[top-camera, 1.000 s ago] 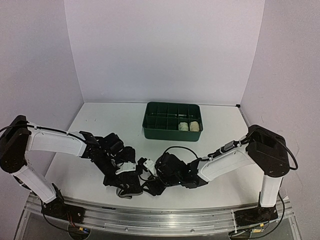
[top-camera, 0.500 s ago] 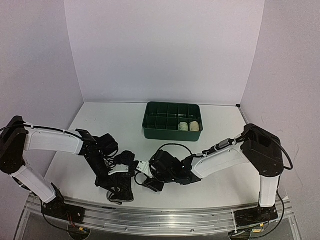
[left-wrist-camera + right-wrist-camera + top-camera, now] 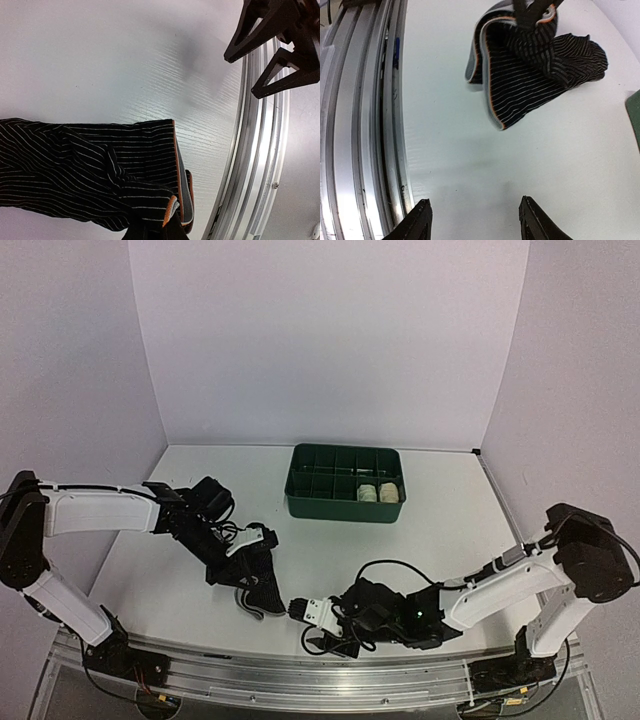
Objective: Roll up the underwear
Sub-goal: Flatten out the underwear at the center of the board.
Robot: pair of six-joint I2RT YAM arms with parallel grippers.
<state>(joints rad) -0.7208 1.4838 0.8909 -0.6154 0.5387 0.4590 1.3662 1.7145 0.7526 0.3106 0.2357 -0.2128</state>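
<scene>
The left gripper [image 3: 258, 558] is clamping the black pinstriped cloth underwear [image 3: 256, 590] by one end; the right gripper [image 3: 477, 220] is standing open, apart from it, facing it

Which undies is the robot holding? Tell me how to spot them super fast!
Look at the white table, on the near side in front of the green tray. There the left claw pinches the underwear, a crumpled cloth. Unlike the two pale rolls sitting in the tray, it is black with thin white stripes and an orange-edged band.
</scene>
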